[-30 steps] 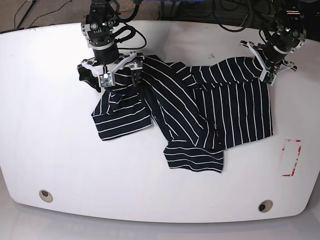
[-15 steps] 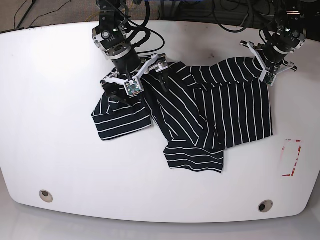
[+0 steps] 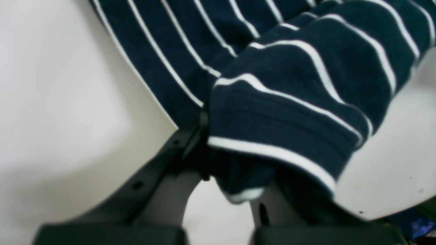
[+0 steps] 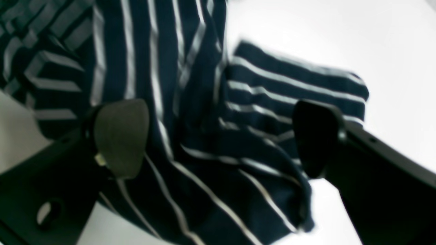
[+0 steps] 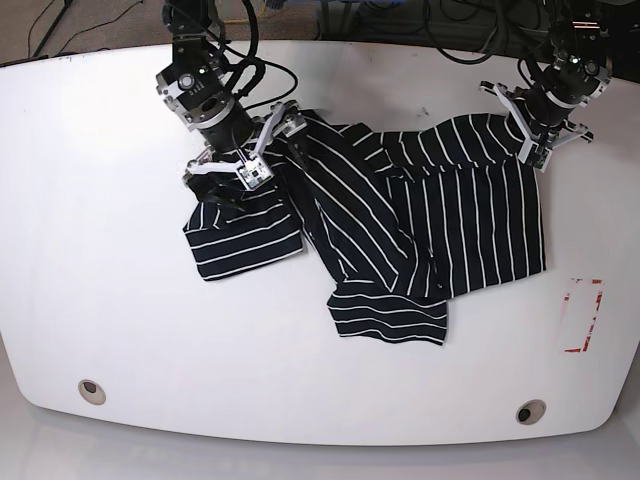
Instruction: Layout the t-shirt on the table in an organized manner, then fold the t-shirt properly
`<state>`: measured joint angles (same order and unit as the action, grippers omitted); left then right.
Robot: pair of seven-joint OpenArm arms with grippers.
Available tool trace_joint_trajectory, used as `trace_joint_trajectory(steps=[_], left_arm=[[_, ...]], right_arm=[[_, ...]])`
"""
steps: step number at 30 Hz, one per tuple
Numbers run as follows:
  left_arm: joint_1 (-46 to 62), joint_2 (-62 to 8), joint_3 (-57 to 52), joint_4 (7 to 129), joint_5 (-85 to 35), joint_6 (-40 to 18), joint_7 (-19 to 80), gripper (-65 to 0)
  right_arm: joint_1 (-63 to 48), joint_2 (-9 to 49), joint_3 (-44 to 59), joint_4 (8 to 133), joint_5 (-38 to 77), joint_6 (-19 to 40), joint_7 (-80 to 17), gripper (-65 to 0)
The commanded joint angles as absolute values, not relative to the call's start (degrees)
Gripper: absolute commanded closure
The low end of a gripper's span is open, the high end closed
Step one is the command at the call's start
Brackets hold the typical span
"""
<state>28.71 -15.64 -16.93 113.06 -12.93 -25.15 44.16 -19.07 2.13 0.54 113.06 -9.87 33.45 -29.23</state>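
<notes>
The left gripper [image 5: 527, 135] is pinching the far right corner of the t-shirt [image 5: 400, 235], probably anchoring it for spreading, while the right gripper [image 4: 218, 136] is hovering with spread jaws over the crumpled left part on the table [image 5: 100, 250].

The t-shirt [image 5: 420, 220] is soft, matt knit cloth; the table [image 5: 100, 250] is smooth, glossy white, with metal-ringed holes [image 5: 91, 390].

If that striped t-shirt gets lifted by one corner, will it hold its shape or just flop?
Most likely flop: the t-shirt already lies bunched in overlapping folds, and the edge pinched by the left gripper droops over its jaws. It looks thin and probably light. Pushed across the glossy table, it would likely wrinkle rather than slide whole.
</notes>
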Motion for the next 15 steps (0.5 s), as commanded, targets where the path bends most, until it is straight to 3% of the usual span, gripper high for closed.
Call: trace_joint_trajectory(steps=[1, 7, 15], left_arm=[[28.62, -16.31, -17.27, 113.89, -13.05, -25.01, 43.38, 0.0], [28.62, -16.31, -17.19, 113.89, -13.05, -25.01, 43.38, 0.0], [28.53, -16.31, -17.19, 113.19, -13.05, -25.01, 43.38, 0.0]], right_arm=[[-18.51, 2.95, 1.89, 114.07, -8.92, 35.12, -28.44, -65.0], [-17.45, 2.86, 5.58, 113.98, -8.92, 39.60, -28.70, -64.7], [-15.25, 2.86, 7.52, 112.40, -8.92, 40.00, -30.37, -54.4]])
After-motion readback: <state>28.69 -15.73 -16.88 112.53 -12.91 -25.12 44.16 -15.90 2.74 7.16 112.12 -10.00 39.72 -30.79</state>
